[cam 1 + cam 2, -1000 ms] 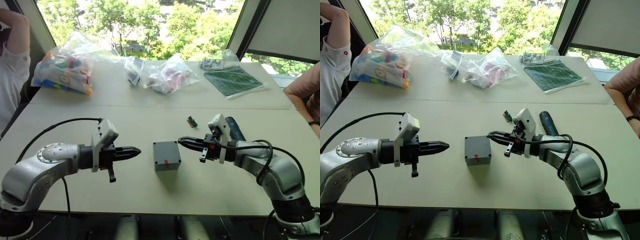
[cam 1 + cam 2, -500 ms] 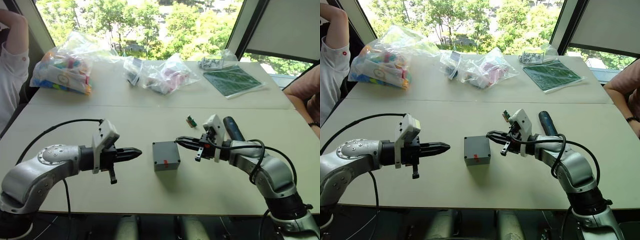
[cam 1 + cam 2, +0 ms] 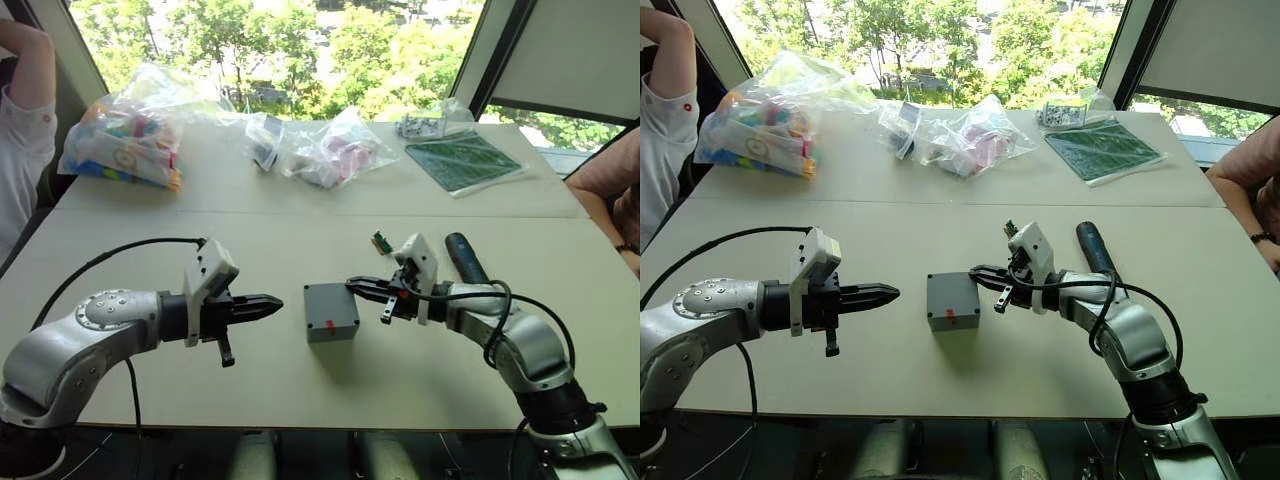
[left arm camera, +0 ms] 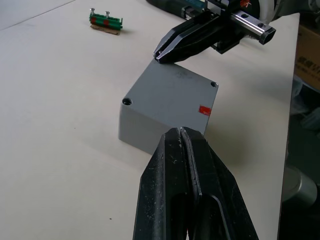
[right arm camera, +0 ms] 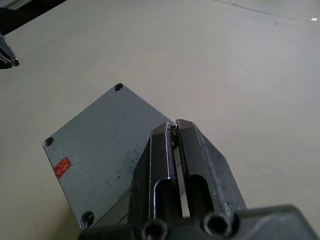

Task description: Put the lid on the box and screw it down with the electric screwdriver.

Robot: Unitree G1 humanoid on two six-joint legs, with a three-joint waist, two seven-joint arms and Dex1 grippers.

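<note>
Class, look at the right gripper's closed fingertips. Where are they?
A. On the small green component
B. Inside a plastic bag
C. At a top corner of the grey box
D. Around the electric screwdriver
C: the right gripper, fingers shut, has its tips at a top corner of the grey box, as the left wrist view confirms.

box (image 4: 167, 102): matt grey plastic, faintly speckled | table (image 4: 60, 125): smooth matt, perhaps laminate | bags (image 3: 125, 130): glossy clear plastic

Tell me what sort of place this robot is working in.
Probably an office or lab used as an electronics workbench: a pale table by a big window onto trees, clear bags of parts, a green circuit board, and seated people at both edges.
</note>
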